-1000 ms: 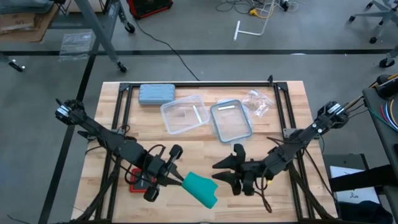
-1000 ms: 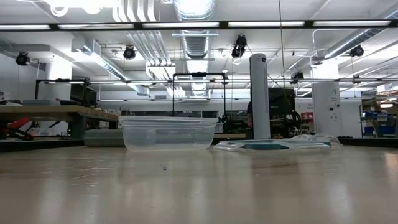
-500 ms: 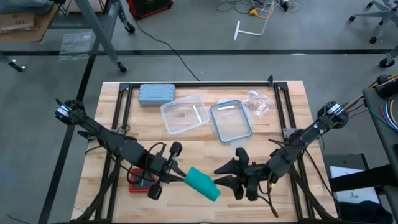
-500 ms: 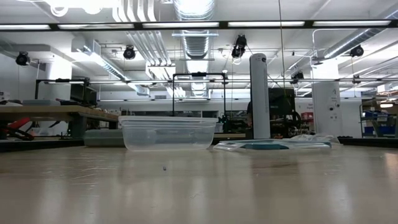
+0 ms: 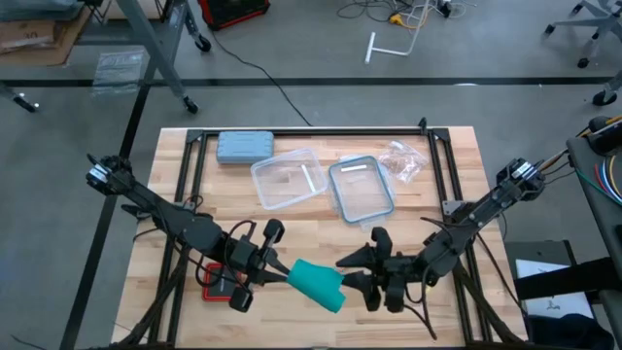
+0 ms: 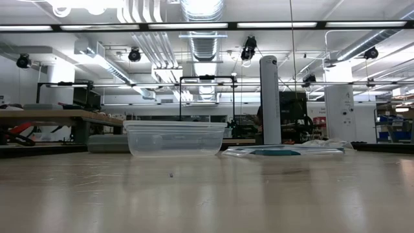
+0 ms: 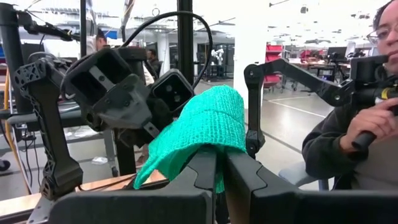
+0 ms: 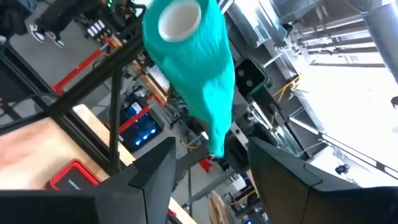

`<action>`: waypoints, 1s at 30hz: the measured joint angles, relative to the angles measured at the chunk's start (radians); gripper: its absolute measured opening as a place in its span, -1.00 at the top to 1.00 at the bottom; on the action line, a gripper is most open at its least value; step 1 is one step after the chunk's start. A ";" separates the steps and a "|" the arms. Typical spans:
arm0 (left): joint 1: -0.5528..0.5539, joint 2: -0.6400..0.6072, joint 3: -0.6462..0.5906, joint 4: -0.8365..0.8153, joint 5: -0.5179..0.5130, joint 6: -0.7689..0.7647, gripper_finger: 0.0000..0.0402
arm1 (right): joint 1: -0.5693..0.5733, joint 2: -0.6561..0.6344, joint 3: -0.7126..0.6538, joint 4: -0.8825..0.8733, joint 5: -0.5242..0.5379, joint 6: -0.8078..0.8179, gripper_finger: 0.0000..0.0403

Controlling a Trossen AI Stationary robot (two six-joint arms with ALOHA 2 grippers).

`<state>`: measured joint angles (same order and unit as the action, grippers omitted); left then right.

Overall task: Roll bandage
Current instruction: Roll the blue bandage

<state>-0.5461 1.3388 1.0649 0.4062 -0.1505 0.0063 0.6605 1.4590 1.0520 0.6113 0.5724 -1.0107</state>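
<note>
Nudged closer, right pincer [image 5: 352, 271], spread, meets the bandage [image 5: 317, 284] pinched by left pincer [image 5: 279, 276].

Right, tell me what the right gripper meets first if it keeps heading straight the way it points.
Probably the teal-green stretchy cloth bandage, held by the left gripper. The right gripper is open, pointing at its white-cored end; depth is unclear.

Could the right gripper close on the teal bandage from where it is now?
Probably yes: the right gripper is open, facing the free end of the bandage, which the left gripper holds shut, with nothing between them.
</note>
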 joint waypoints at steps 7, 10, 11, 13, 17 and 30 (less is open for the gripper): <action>0.000 0.000 0.000 -0.005 -0.001 0.007 0.98 | 0.000 0.041 0.042 0.008 0.010 -0.010 0.11; 0.000 0.000 0.000 -0.012 -0.001 0.007 0.98 | 0.000 0.066 0.070 0.006 0.034 -0.016 0.31; 0.000 0.000 0.000 -0.016 -0.001 0.005 0.98 | 0.000 0.073 0.078 0.003 0.038 -0.021 0.40; 0.000 0.000 0.000 -0.026 -0.001 -0.002 0.98 | 0.000 0.089 0.091 0.004 0.043 -0.026 0.63; 0.000 0.000 0.000 -0.073 -0.001 -0.027 0.98 | 0.006 0.105 0.099 -0.001 0.111 -0.085 0.95; 0.000 0.001 0.000 -0.174 -0.070 -0.077 0.98 | 0.057 0.077 0.101 0.003 0.303 -0.146 1.00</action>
<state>-0.5461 1.3396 1.0653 0.2318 -0.2203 -0.0708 0.7176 1.5362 1.1532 0.6147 0.8750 -1.1563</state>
